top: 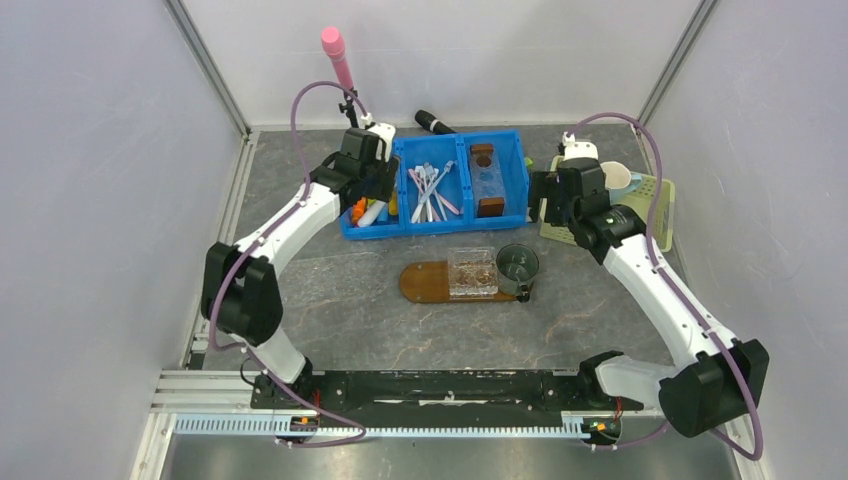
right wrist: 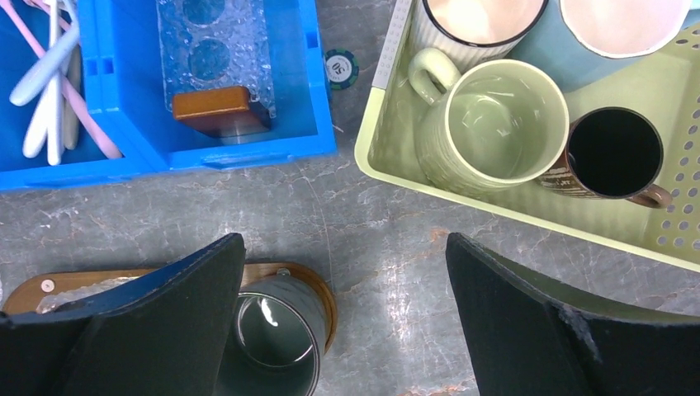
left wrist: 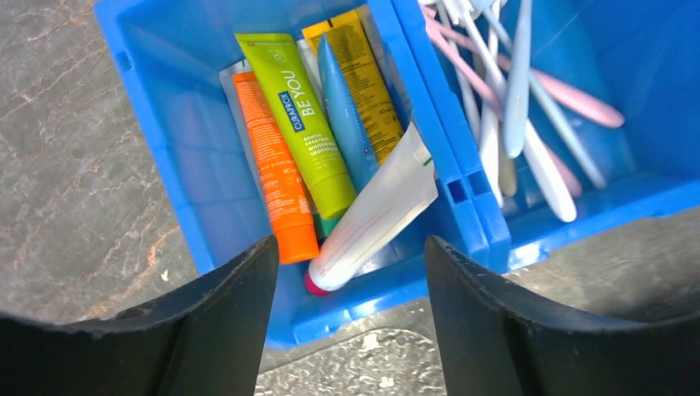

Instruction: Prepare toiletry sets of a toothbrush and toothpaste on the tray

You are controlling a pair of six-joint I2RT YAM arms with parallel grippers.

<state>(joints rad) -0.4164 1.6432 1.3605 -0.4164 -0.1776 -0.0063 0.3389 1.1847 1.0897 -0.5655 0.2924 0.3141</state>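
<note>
While hanging over the left compartment of the blue bin [left wrist: 140,107] toward the far edge of the counter [top: 350,320], w/ left jaws apart and gripping nothing, could easily pinch wrong. White toothpaste [left wrist: 380,219] tilted against the divider, cap at near wall, hard beside orange tube [left wrist: 272,173] and green toothpaste [left wrist: 301,124]. Closing here could catch two tubes, nip the bin wall, or push the tilted one sideways. Toothbrush [left wrist: 518,91] in next compartment, crossed w/ pink brushes [left wrist: 578,95]; risk of lifting several. Tray [top: 420,282] near counter's middle, carrying clear box [top: 472,270] and metal cup [top: 517,264], only left end bare, so little room. Left arm [top: 290,225] stretched fwd, elbow bent. Right arm [top: 650,270] reached out between bin and pale green basket [right wrist: 396,165], right jaws wide apart, empty.
</note>
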